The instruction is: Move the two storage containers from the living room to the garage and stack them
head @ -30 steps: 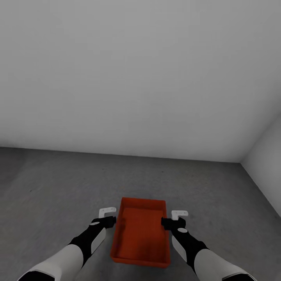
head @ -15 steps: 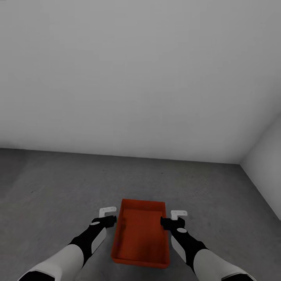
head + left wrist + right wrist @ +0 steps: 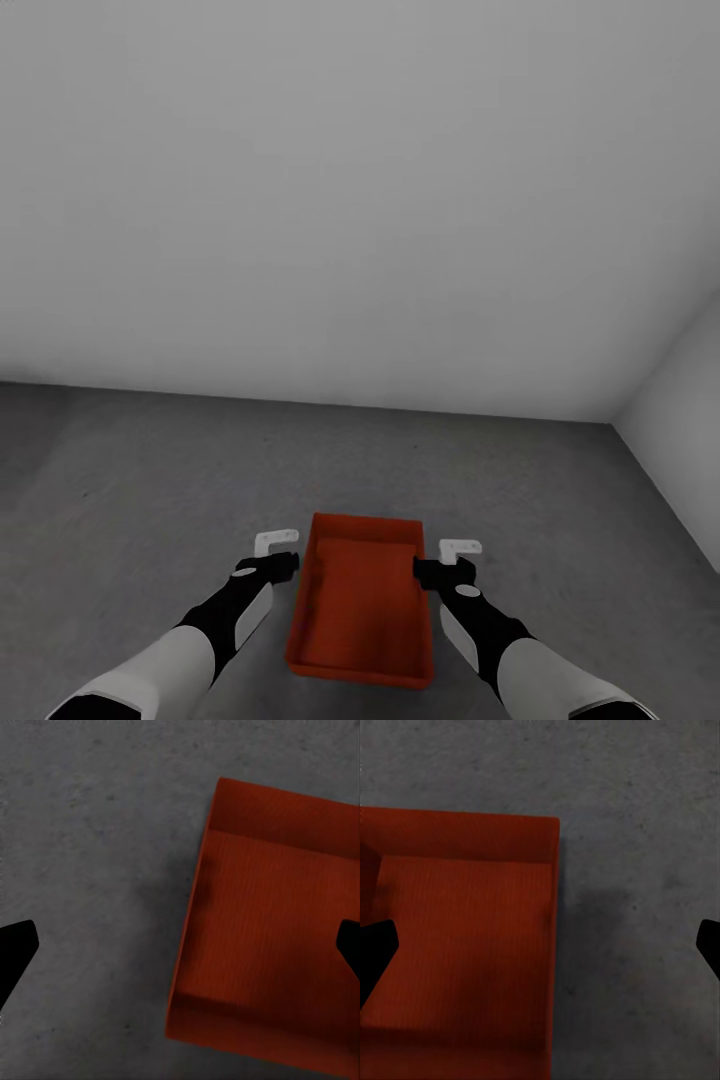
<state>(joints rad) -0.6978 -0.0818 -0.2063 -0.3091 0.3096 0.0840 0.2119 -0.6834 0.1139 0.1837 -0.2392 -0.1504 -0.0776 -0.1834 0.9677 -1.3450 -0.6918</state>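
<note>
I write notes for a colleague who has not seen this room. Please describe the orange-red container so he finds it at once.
Start at the grey concrete floor before the pale wall. Between the robot's two forearms is the storage container, a lidless, empty rectangular bin with low walls. It is the one orange-red object there.

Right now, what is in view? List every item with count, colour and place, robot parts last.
bin: one, orange-red, lidless and empty, between the two grippers above the floor.
floor: one, dark grey mottled concrete, under the bin.
walls: two, pale grey, one ahead, one at the right.
left gripper: one, black with white bracket, jaws open, straddling the bin's left wall.
right gripper: one, same colours, jaws open, straddling the right wall.
</note>
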